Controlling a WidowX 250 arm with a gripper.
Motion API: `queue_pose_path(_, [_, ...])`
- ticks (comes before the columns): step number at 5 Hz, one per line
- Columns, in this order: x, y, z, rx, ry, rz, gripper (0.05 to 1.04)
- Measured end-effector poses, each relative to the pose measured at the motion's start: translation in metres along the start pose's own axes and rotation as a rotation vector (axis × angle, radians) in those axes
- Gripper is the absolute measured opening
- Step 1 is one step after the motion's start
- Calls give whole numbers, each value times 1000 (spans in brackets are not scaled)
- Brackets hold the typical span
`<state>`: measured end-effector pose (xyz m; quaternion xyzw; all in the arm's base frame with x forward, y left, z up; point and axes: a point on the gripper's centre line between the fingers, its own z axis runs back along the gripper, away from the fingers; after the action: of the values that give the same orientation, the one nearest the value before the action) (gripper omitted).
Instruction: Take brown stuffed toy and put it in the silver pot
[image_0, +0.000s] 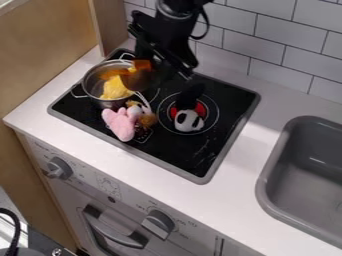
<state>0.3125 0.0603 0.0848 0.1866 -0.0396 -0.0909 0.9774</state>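
Claw over black stovetop, near silver pot, can't tell whether released or clenched

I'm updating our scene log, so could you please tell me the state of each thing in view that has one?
Silver pot: upright, uncovered, on the stovetop
Yellow thing: inside the pot
Brown thing: at the pot's right side; whether held or resting, cannot tell
Pink toy: lying in front of the pot
Black-and-white toy: resting on a burner ring
Oven door: shut
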Motion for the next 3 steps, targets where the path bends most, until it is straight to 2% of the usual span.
queue_pose_path(2, [-2, 61, -16, 92, -78, -105, 491])
queue_pose_path(3, [1, 78, -32, 59, -101, -160, 491])
